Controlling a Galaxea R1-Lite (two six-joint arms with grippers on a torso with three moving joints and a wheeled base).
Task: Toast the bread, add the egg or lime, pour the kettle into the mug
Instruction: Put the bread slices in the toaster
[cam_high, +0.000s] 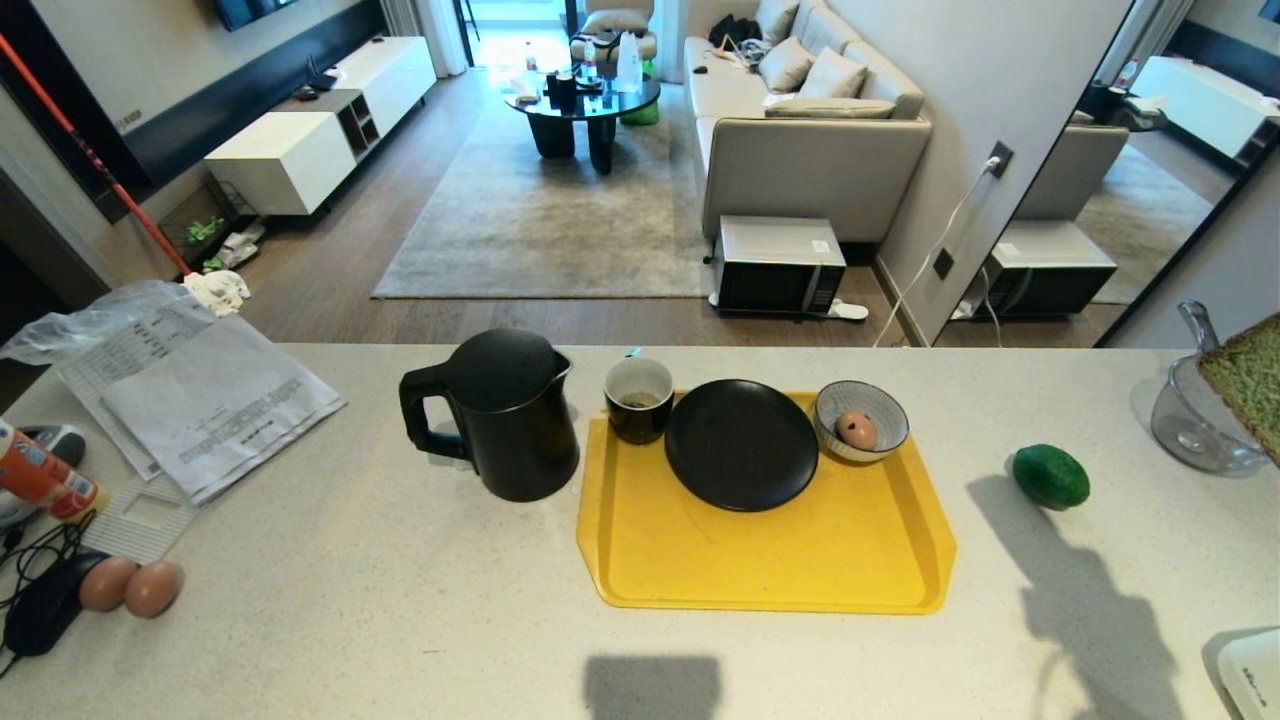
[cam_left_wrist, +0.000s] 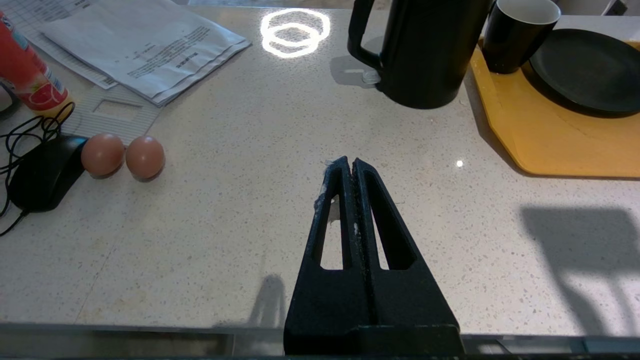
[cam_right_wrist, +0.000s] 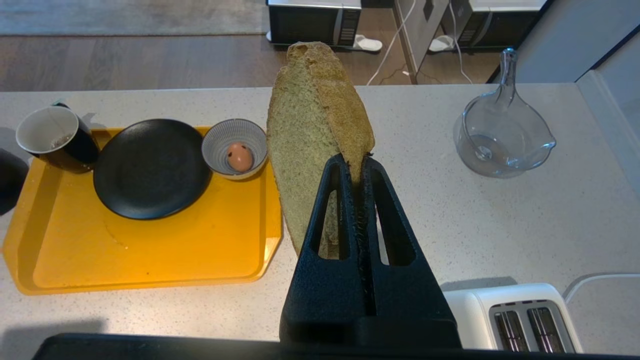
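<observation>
Bread sits pinched edge-on between the fingers of your right gripper, raised clear of the counter, a cut face and the brown crust along its edge turned toward the camera in the right wrist view. In the head view only a corner of the slice shows at the right border, above a clear glass jug. Your white toaster stands on the counter's near right corner, both slots in plain sight, below the gripper and to one side of it.

Your left gripper is pressed together on nothing, held over bare counter near the front edge.

The kettle stands upright just beside the left edge of the yellow tray. On the tray, along the far side, you have the mug, a black plate and a patterned bowl holding one egg. The lime lies on the counter right of the tray, apart from it. Two more eggs rest at the near left, beside a black mouse and papers.
</observation>
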